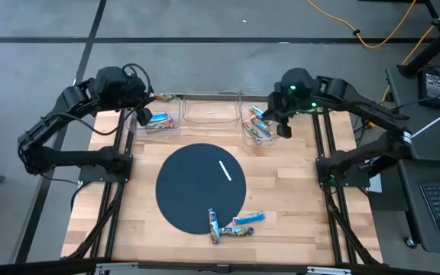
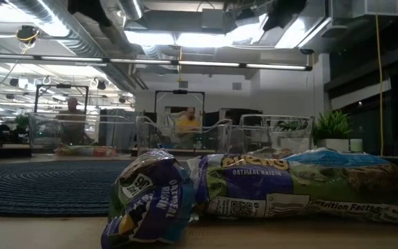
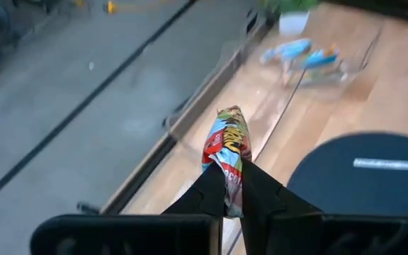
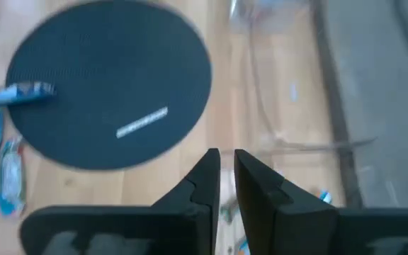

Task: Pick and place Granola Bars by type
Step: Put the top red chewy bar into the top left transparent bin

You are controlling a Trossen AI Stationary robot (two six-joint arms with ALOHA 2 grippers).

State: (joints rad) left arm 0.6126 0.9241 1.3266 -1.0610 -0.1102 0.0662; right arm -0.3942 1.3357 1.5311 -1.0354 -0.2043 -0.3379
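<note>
My left gripper (image 1: pixel 140 116) hovers at the left clear bin (image 1: pixel 159 122) and is shut on a red-orange multicolour granola bar (image 3: pixel 227 149). That bin holds red-orange bars (image 1: pixel 157 120). My right gripper (image 1: pixel 283 128) hangs over the right clear bin (image 1: pixel 257 128), which holds blue bars (image 1: pixel 260 122). Its fingers (image 4: pixel 207 173) stand close together with nothing between them. Three more bars (image 1: pixel 235 224) lie flat on the table by the near edge. They fill the front of the low view (image 2: pixel 268 187). My left gripper pinches the red-orange bar between its two fingers (image 3: pixel 211 191), on the bar's rear part (image 3: pixel 232 185). The bar's front end (image 3: pixel 229 120) sticks out past the fingertips, roughly in line with them. It is lifted clear above the bin area.
The middle clear bin (image 1: pixel 212 111) stands between the other two along the far edge. A dark round mat (image 1: pixel 201 187) lies mid-table with a thin white strip (image 1: pixel 225 170) on it. Bare wood shows on both sides of the mat. People sit in the room beyond.
</note>
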